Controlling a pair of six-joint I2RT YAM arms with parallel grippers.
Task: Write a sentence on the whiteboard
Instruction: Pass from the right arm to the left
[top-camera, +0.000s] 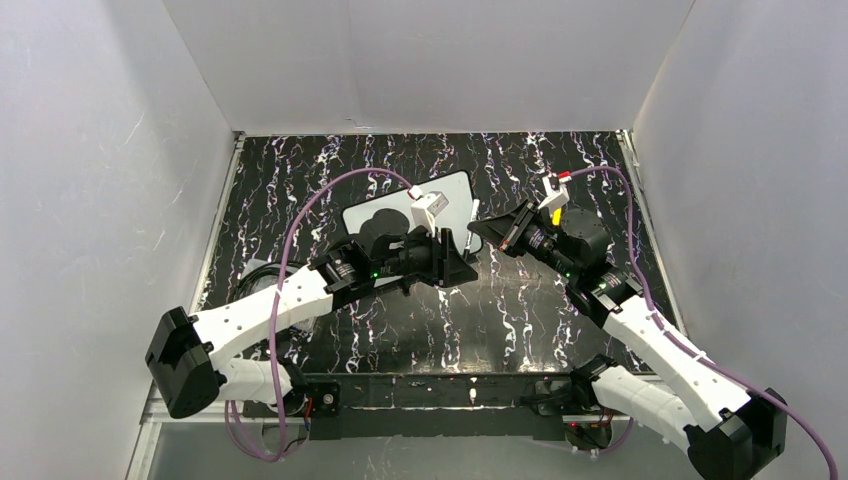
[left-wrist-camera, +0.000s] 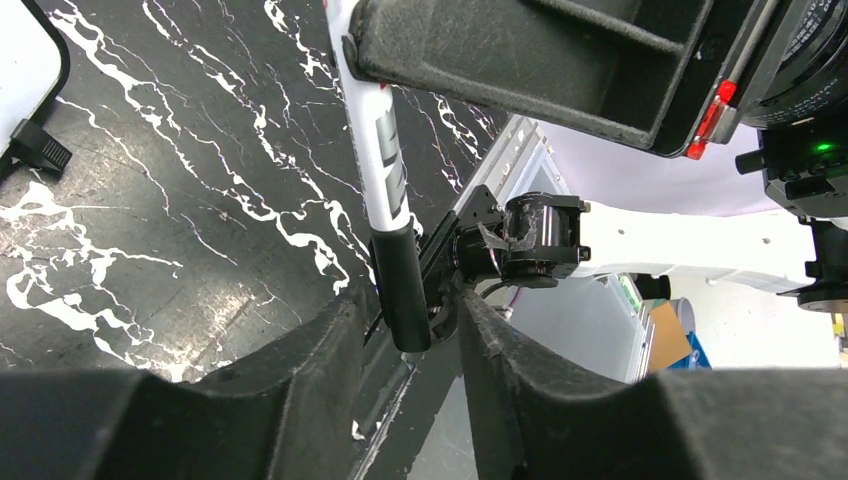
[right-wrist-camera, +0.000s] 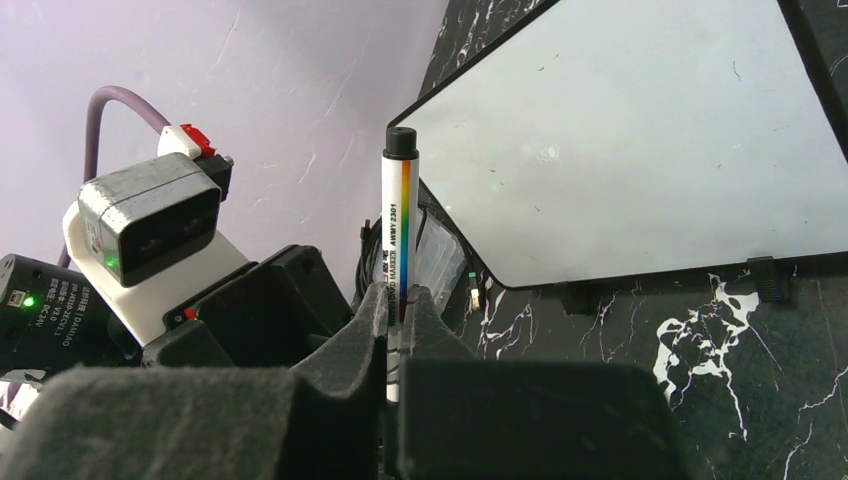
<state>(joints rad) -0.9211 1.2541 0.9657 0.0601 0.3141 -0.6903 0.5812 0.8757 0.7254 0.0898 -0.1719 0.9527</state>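
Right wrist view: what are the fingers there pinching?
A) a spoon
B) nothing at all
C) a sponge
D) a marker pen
D: a white marker pen with a rainbow stripe and a black end stands clamped between the right fingers, in front of the whiteboard.

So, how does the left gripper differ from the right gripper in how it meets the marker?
The right gripper is shut on the white barrel of the marker; the left gripper straddles the black cap, and whether it grips is unclear. The right jaws stand narrow, the left jaws wider. Both are at the same marker, near the whiteboard.
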